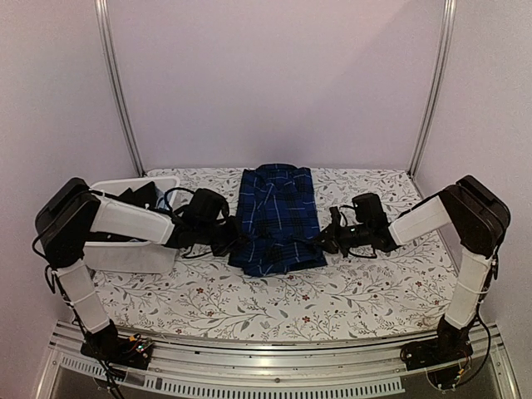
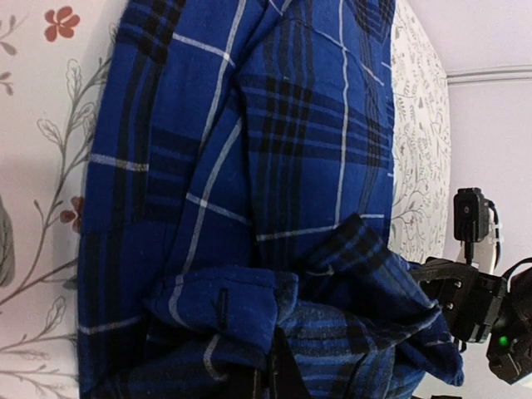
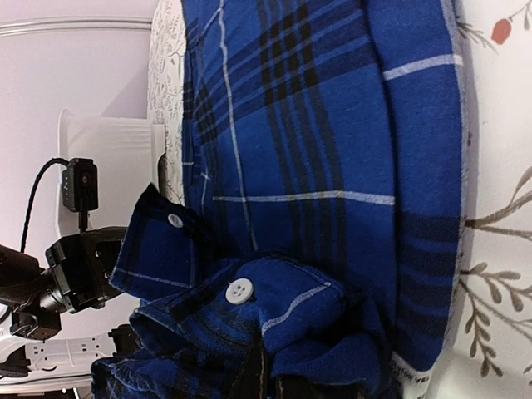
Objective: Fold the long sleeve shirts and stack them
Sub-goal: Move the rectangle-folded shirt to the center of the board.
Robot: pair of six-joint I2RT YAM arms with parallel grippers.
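Note:
One long sleeve shirt (image 1: 274, 216), navy plaid with thin white lines, lies partly folded in the middle of the table, collar toward the back. My left gripper (image 1: 236, 241) is shut on the cloth at its near left edge, and my right gripper (image 1: 321, 243) is shut on the near right edge. In the left wrist view the shirt (image 2: 249, 150) bunches over the closed left gripper (image 2: 270, 376). The right wrist view shows a cuff with a white button (image 3: 238, 291) folded over the closed right gripper (image 3: 264, 378). Dark fabric (image 1: 137, 197) sits in a bin.
A white plastic bin (image 1: 125, 253) stands at the table's left, under my left arm. The table carries a floral cloth (image 1: 274, 303). Metal frame posts (image 1: 120, 91) rise at the back corners. Each wrist view shows the opposite arm across the shirt.

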